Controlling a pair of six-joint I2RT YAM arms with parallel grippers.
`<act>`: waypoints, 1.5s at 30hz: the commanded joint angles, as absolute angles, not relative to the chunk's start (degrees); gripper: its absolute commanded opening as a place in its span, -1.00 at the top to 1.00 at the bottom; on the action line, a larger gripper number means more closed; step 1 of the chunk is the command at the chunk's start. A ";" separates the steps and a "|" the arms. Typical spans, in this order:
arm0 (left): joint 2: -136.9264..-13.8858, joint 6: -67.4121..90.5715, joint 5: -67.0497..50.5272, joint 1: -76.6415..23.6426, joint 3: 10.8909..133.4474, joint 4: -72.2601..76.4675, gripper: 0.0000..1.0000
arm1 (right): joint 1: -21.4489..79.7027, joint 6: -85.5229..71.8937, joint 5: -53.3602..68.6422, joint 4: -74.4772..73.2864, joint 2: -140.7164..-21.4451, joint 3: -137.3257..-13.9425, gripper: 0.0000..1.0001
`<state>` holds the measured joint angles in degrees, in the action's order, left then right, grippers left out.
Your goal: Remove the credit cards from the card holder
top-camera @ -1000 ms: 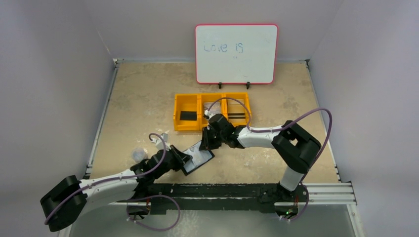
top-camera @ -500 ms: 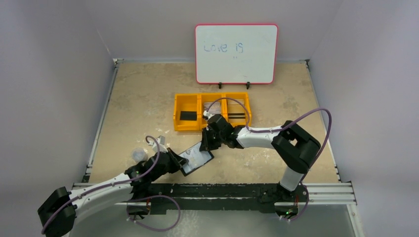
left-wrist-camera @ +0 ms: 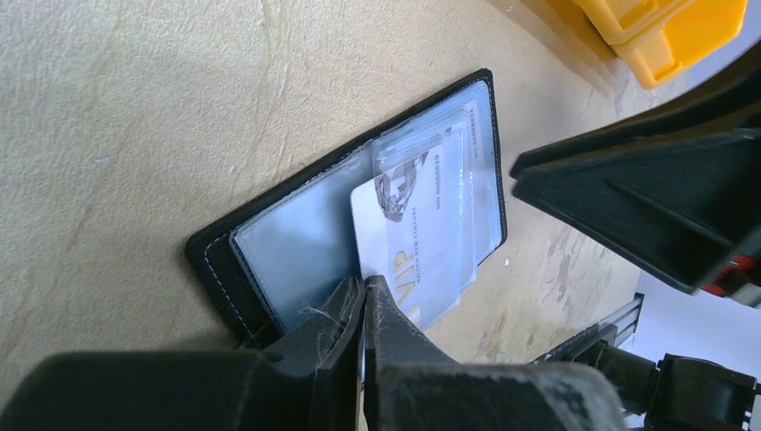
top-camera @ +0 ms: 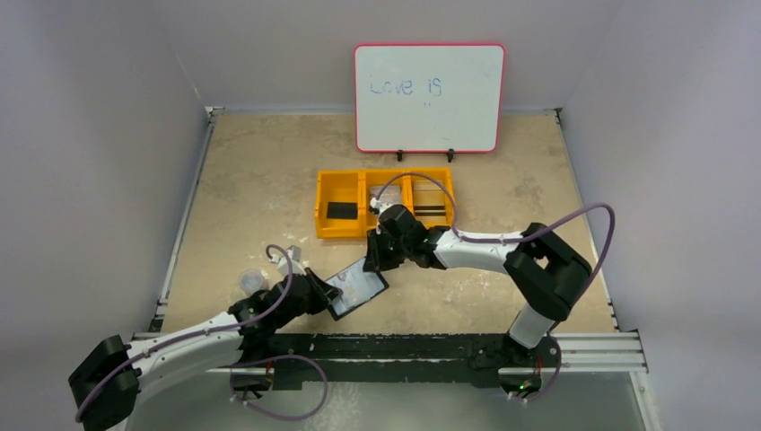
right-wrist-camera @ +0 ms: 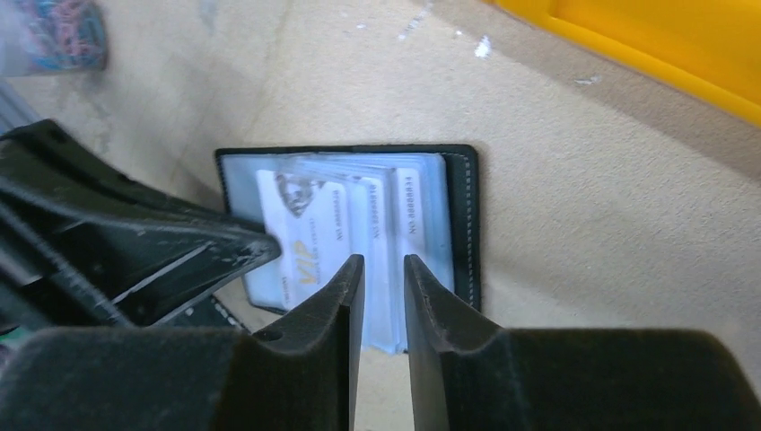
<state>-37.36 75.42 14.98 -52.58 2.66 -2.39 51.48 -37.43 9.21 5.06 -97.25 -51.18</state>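
The black card holder (top-camera: 361, 289) lies open and flat on the table, its clear pockets facing up. A white credit card (left-wrist-camera: 417, 233) printed "VIP" sticks out of a pocket at a slant, with more cards (right-wrist-camera: 408, 215) still tucked in the pockets beside it. My left gripper (left-wrist-camera: 363, 283) is shut on the near corner of that VIP card. My right gripper (right-wrist-camera: 383, 260) hovers over the card holder's (right-wrist-camera: 462, 215) far half with its jaws a narrow gap apart and nothing between them. Both grippers (top-camera: 330, 292) (top-camera: 371, 265) meet at the card holder.
A yellow three-compartment tray (top-camera: 341, 233) stands just behind the right gripper, with a small flat black rectangle (top-camera: 341, 210) in its left bin. A whiteboard (top-camera: 429, 97) stands at the back. A small clear object (top-camera: 252, 280) lies left of the left arm.
The left arm has drawn back toward the near left, still shut on the card, and the card holder shifted slightly with it. The right arm's elbow swung right; its gripper stayed over the card holder.
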 commanded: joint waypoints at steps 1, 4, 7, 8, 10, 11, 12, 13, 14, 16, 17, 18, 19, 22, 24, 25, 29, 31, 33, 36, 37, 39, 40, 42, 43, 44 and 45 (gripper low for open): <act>-39.46 73.25 17.04 -52.73 3.70 -2.54 1.00 | 52.68 -35.29 12.03 8.13 -92.21 -50.39 0.45; -41.77 73.14 17.23 -52.73 4.08 -1.22 1.00 | 54.21 -34.48 15.96 12.04 -93.65 -50.08 0.44; -43.11 73.13 16.93 -52.73 4.13 0.37 1.00 | 54.73 -34.78 19.27 13.15 -98.72 -51.71 0.55; -43.41 73.13 16.88 -52.73 4.12 0.65 1.00 | 54.82 -34.89 18.78 12.87 -100.02 -52.18 0.59; -43.59 73.13 16.71 -52.73 4.45 0.52 1.00 | 54.88 -36.34 15.37 9.71 -101.52 -52.70 0.65; -43.48 73.05 16.68 -52.73 4.52 0.15 1.00 | 54.89 -36.72 14.64 8.71 -101.81 -52.54 0.67; -43.21 73.07 16.70 -52.73 4.52 -0.38 1.00 | 54.90 -36.70 12.93 7.86 -101.75 -52.34 0.67; -42.85 73.04 16.78 -52.73 4.54 -1.04 1.00 | 54.87 -36.59 10.47 7.02 -101.59 -52.23 0.67; -42.44 73.05 16.91 -52.73 4.46 -1.74 1.00 | 54.88 -36.54 9.02 6.24 -101.45 -52.24 0.67; -41.46 73.20 17.19 -52.73 4.37 -3.41 1.00 | 54.84 -37.13 8.51 4.15 -101.70 -52.03 0.67; -40.98 73.21 17.34 -52.72 4.39 -4.17 1.00 | 54.87 -37.06 8.51 3.77 -102.03 -52.01 0.67; -40.46 73.26 17.44 -52.69 4.39 -4.99 1.00 | 54.85 -37.01 8.21 3.44 -102.52 -52.00 0.68; -39.96 73.23 17.63 -52.73 4.47 -5.89 1.00 | 54.89 -37.07 7.67 3.19 -102.94 -51.98 0.68; -38.03 73.37 18.15 -52.73 4.77 -8.82 1.00 | 54.85 -37.59 8.76 3.74 -103.91 -51.63 0.68; -37.20 73.37 18.19 -52.73 4.71 -9.79 1.00 | 54.84 -37.38 8.44 3.24 -104.56 -52.17 0.69; -36.85 73.32 18.26 -52.73 4.85 -10.44 1.00 | 54.85 -37.40 7.88 2.95 -104.81 -52.35 0.69; -36.73 73.25 18.39 -52.71 4.98 -11.04 1.00 | 54.87 -38.67 7.67 2.76 -104.96 -51.94 0.69; -36.82 73.21 18.63 -52.71 5.40 -11.67 1.00 | 54.89 -38.88 6.85 2.02 -105.11 -52.18 0.69; -36.70 72.99 19.04 -52.71 6.15 -13.22 1.00 | 54.85 -39.23 6.53 1.93 -105.03 -52.14 0.69; -36.21 72.46 20.31 -52.73 7.29 -16.40 1.00 | 54.84 -39.24 6.61 1.65 -105.39 -52.67 0.69; -35.98 72.36 20.57 -52.73 7.33 -16.97 1.00 | 54.90 -39.05 6.74 1.74 -105.58 -52.87 0.68; -35.12 72.34 20.61 -52.73 7.34 -18.04 1.00 | 54.83 -38.95 6.54 1.30 -105.74 -53.39 0.68; -34.65 72.33 20.59 -52.70 7.30 -18.35 1.00 | 54.76 -38.91 6.24 1.03 -105.61 -53.57 0.68; -33.59 72.37 20.57 -52.73 7.37 -19.22 1.00 | 54.80 -38.89 5.91 1.11 -105.07 -53.44 0.67; -32.97 72.43 20.69 -52.73 7.21 -19.48 1.00 | 54.76 -38.82 5.93 1.07 -104.94 -53.50 0.67; -32.25 72.57 20.69 -52.73 6.93 -18.96 1.00 | 54.82 -38.49 6.25 1.05 -104.83 -53.71 0.67; -31.65 72.48 20.26 -52.73 6.48 -17.68 1.00 | 54.81 -37.79 6.75 1.21 -104.85 -53.86 0.67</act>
